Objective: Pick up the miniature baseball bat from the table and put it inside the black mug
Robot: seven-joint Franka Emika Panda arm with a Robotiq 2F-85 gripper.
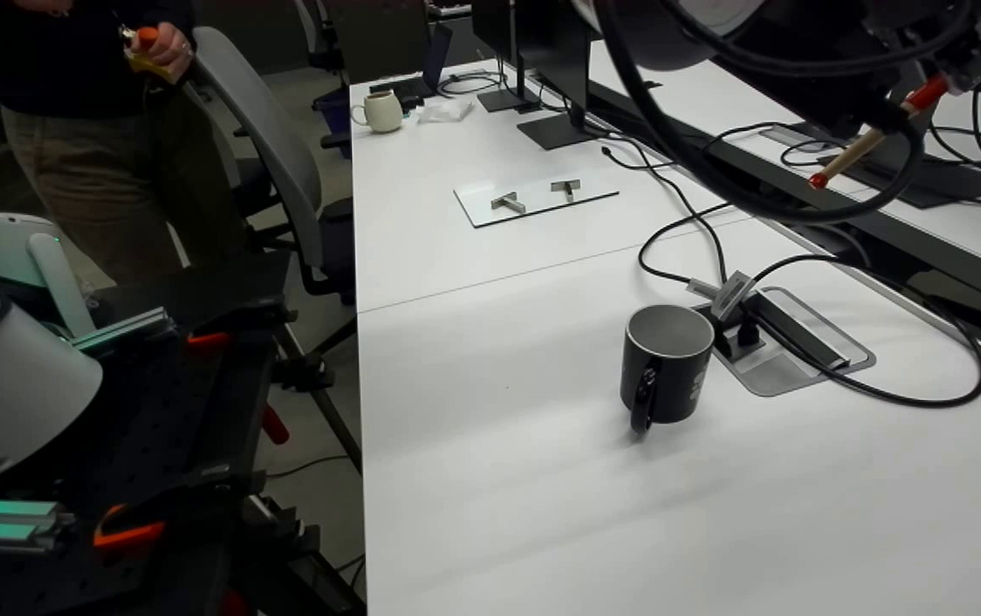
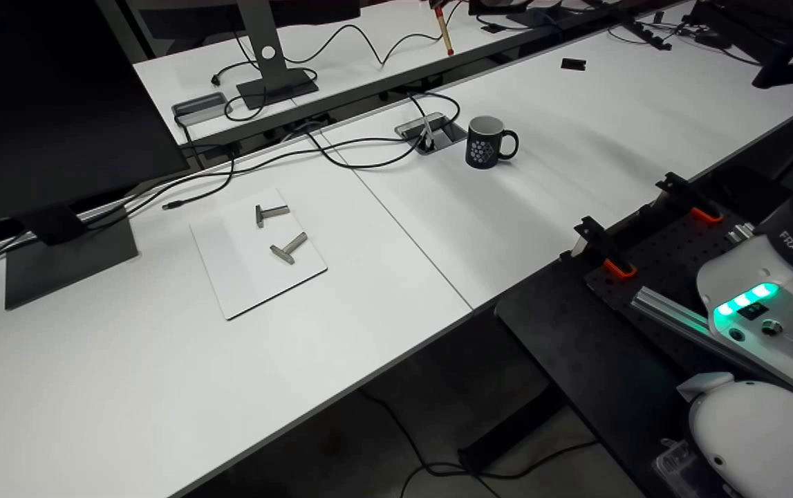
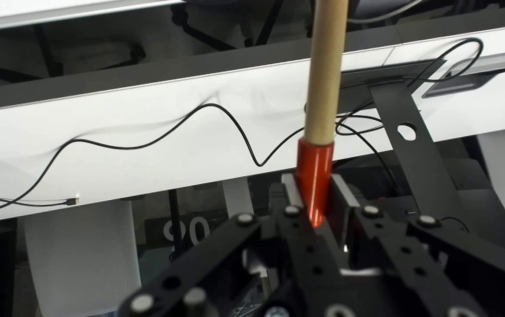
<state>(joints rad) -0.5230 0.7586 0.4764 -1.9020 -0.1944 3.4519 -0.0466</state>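
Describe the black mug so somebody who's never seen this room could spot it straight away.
Start at the long white table and find the flat grey cable box set into its top. Right beside that box, the black mug stands upright. Its glossy black body with a pale print sets it apart from the cream mug farther along.

The mug (image 1: 668, 376) stood over on the table (image 1: 473, 479), just beside the cable box (image 1: 768, 375), a panel (image 2: 244, 259) lay clear of the table's seam (image 1: 499, 279), two T-pieces (image 2: 289, 249) rested on it, the miniature bat (image 3: 322, 114) hung aloft in the gripper (image 3: 318, 190).
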